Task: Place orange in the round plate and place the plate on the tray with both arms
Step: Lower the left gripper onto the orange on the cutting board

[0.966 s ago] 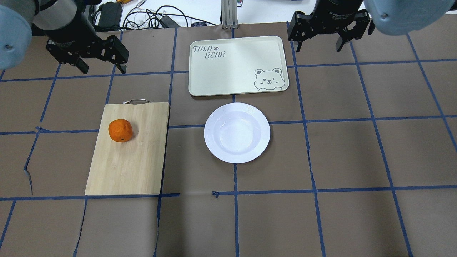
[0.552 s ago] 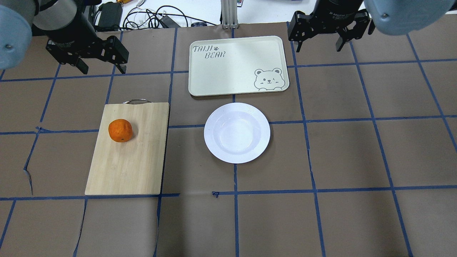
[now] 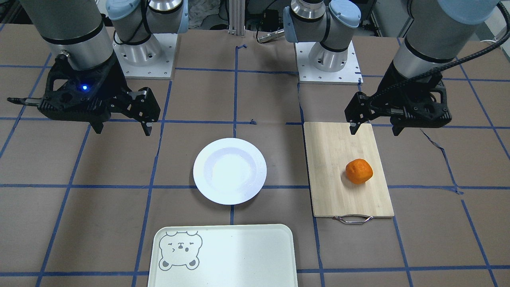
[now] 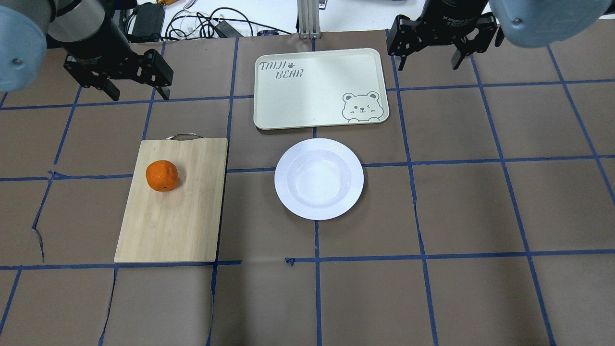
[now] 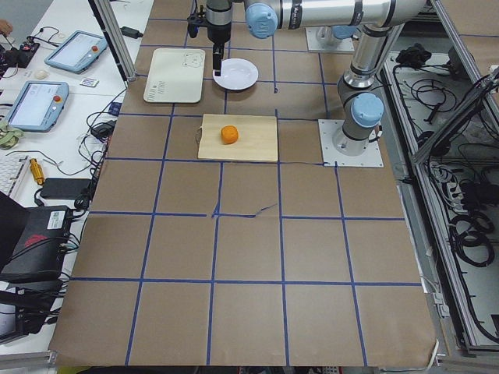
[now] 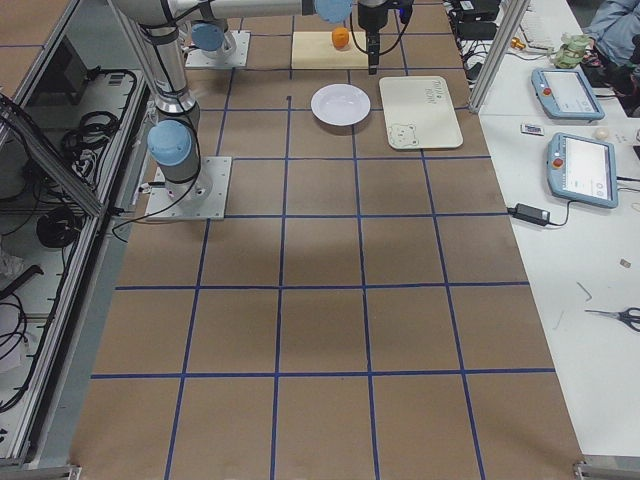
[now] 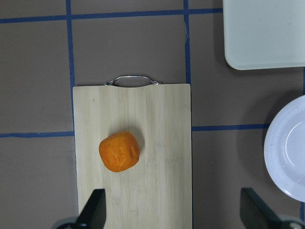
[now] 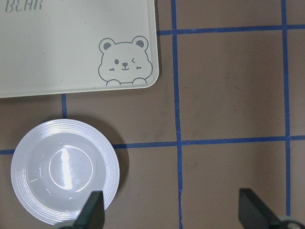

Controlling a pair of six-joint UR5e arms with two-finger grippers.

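The orange (image 4: 162, 176) lies on a bamboo cutting board (image 4: 178, 221) at the left; the left wrist view shows the orange (image 7: 119, 151) from above. The white round plate (image 4: 319, 179) sits empty at the table's middle, just in front of the pale tray (image 4: 317, 91) with the bear drawing. My left gripper (image 4: 139, 93) hangs open above the cutting board. My right gripper (image 4: 428, 62) is open too, high beside the tray's right end. In the front-facing view the left gripper (image 3: 373, 131) is over the board's near-robot edge and the right gripper (image 3: 122, 130) is left of the plate (image 3: 230, 171).
The cutting board has a metal handle (image 4: 185, 136) facing away from the robot. Cables and a power brick (image 4: 146, 19) lie past the table's far edge. Brown paper with blue tape lines (image 4: 317, 288) covers the table.
The left arm has shifted very slightly; orange, plate, tray and right gripper stay where they were.
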